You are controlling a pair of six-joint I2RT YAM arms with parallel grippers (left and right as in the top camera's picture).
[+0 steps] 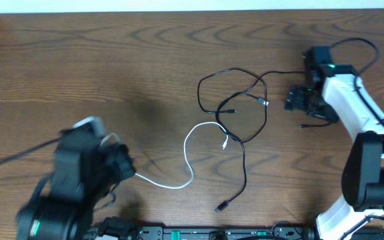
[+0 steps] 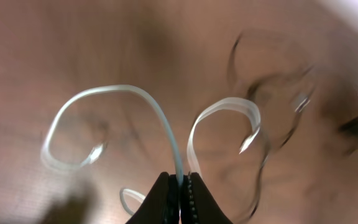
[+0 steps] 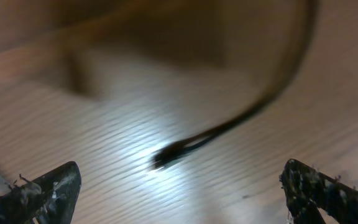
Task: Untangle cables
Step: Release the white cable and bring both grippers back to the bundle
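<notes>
The white cable [image 1: 177, 187] curves across the wooden table from my left gripper [image 1: 127, 167] up to the tangle at the middle. There it meets the black cable [image 1: 245, 167], which loops at the centre and trails toward the front edge. The left wrist view is blurred. In it my left gripper [image 2: 180, 178] is shut on the white cable [image 2: 120, 89], with the black cable [image 2: 231, 59] beyond. My right gripper [image 1: 296, 100] hovers right of the loops. Seen from the right wrist, the right gripper [image 3: 182, 186] is open over a black cable [image 3: 241, 121] and its plug end [image 3: 165, 159].
The brown wooden table [image 1: 79, 67] ends at a white strip along the far edge. A black equipment bar [image 1: 225, 233] runs along the front edge between the arm bases. The right arm's white links [image 1: 352, 107] and its own wires stand at the right side.
</notes>
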